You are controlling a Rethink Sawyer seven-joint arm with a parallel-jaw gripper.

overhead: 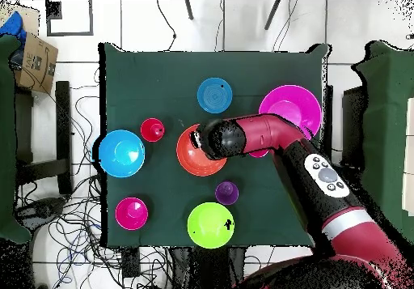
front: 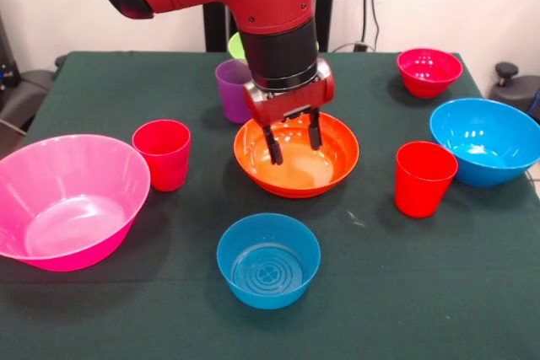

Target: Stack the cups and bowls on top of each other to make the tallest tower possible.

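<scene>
My gripper point(front: 294, 140) hangs open and empty, with its fingertips above the orange bowl point(front: 337, 166). The purple cup point(front: 230, 90) stands upright just behind the bowl, left of my wrist. One red cup point(front: 162, 153) stands left of the orange bowl and another point(front: 424, 176) stands to its right. A small blue bowl point(front: 268, 259) sits in front of the orange bowl. No tower shows: every piece stands on its own. In the overhead view my arm covers part of the orange bowl point(overhead: 187, 166) and hides the gripper.
A large pink bowl point(front: 67, 200) sits at the left edge and a large blue bowl point(front: 488, 139) at the right edge. A small magenta bowl point(front: 429, 71) is at the far right. A lime green bowl point(overhead: 210, 224) lies behind my arm, near the base.
</scene>
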